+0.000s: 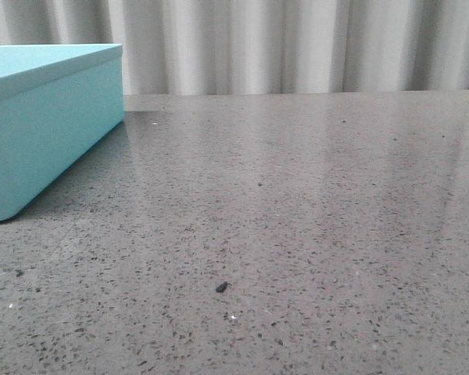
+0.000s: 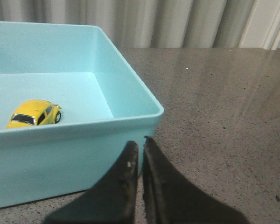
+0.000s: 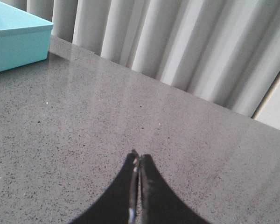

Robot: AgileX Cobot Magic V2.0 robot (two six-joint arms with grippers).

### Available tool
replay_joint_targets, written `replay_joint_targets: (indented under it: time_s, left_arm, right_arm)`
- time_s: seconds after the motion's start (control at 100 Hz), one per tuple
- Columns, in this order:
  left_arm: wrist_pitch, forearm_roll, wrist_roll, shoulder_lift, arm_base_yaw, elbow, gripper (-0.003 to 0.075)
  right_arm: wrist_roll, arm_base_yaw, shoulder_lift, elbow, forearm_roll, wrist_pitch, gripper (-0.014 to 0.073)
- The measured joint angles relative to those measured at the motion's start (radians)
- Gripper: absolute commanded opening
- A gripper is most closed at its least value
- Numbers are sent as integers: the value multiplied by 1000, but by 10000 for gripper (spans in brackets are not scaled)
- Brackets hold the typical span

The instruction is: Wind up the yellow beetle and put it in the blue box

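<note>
The yellow beetle (image 2: 33,113) rests on the floor inside the blue box (image 2: 130,88), near the wall closest to my left gripper. The box stands at the far left of the table in the front view (image 1: 47,133), and one corner of it shows in the right wrist view (image 3: 18,39). My left gripper (image 2: 140,142) is shut and empty, just outside the box's near wall by its corner. My right gripper (image 3: 139,156) is shut and empty above bare table, well away from the box. Neither gripper shows in the front view.
The grey speckled table (image 1: 297,219) stretches to the right of the box. A small dark speck (image 1: 221,287) lies on it near the front. Pale pleated curtains (image 1: 297,39) hang behind the table's far edge.
</note>
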Motion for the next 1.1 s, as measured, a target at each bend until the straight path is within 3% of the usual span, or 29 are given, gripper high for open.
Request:
replay_joint_targets:
  time_s: [0.75, 0.88, 0.98, 1.1]
  left_arm:
    - [-8, -52, 0, 0, 0, 34, -21]
    - [-170, -89, 0, 0, 0, 97, -21]
    - [-377, 33, 0, 0, 0, 165, -21]
    - [-450, 145, 0, -3, 0, 231, -21]
  right_arm:
    - [0, 0, 0, 0, 0, 52, -41]
    - [0, 0, 0, 0, 0, 52, -41]
    - [0, 0, 0, 0, 0, 52, -41]
    - [0, 0, 0, 0, 0, 52, -41]
